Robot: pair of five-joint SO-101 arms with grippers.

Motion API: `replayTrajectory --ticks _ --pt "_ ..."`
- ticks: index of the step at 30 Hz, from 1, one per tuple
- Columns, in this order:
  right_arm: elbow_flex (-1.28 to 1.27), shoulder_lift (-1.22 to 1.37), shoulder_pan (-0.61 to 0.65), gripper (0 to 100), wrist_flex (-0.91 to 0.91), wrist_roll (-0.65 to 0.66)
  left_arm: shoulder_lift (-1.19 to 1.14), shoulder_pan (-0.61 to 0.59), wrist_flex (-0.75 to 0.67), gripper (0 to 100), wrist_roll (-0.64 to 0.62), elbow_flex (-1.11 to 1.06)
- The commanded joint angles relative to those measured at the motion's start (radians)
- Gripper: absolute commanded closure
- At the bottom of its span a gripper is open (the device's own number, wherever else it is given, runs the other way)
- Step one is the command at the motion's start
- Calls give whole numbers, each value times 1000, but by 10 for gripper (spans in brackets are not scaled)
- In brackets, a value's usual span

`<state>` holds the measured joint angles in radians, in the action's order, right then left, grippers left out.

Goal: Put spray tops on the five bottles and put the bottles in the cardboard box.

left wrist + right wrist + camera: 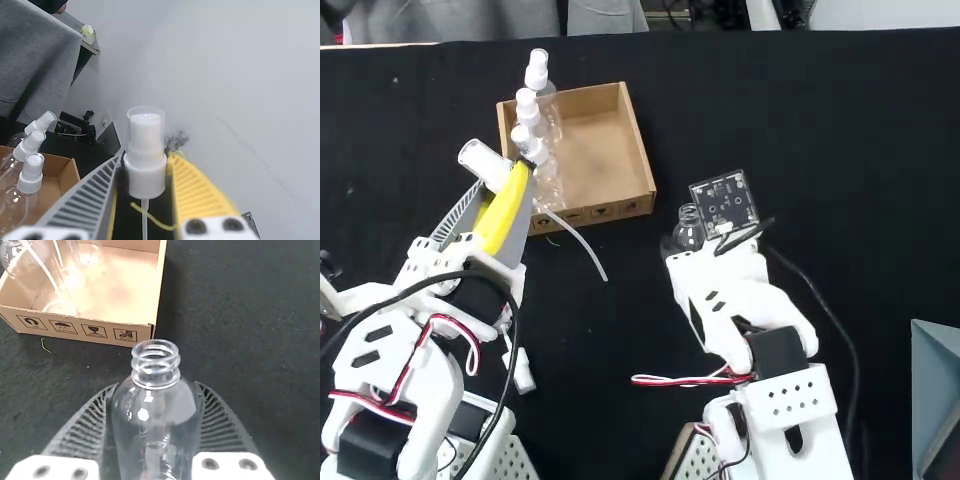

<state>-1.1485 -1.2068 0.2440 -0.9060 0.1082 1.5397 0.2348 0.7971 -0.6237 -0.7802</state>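
While your left gripper (145, 167) is clamped on the spray top (145, 145) above the cardboard box (638, 140), your right gripper (157, 386) is closed around the open clear bottle (155, 420), held upright just beside the box. Guide the dip tube (144, 220) into the neck first. Then bring the cap down square, keeping the bottle steady and untilted so the threads can seat.

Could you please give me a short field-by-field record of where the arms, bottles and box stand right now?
left gripper: shut on spray top, over the box's near left corner
right gripper: shut on open bottle, upright, uncapped, before the box's front wall
cardboard box: three capped bottles along its left wall
surface: black table
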Motion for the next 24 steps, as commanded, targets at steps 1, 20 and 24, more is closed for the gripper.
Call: replayTrajectory --ticks 1,20,24 --pt "4 -35 40 900 28 25 5 -7 -28 971 -17 15" --pt "-12 -35 77 900 28 26 5 -8 -25 971 -64 13" --pt "-13 -35 77 900 28 60 5 -8 -26 971 -64 13"
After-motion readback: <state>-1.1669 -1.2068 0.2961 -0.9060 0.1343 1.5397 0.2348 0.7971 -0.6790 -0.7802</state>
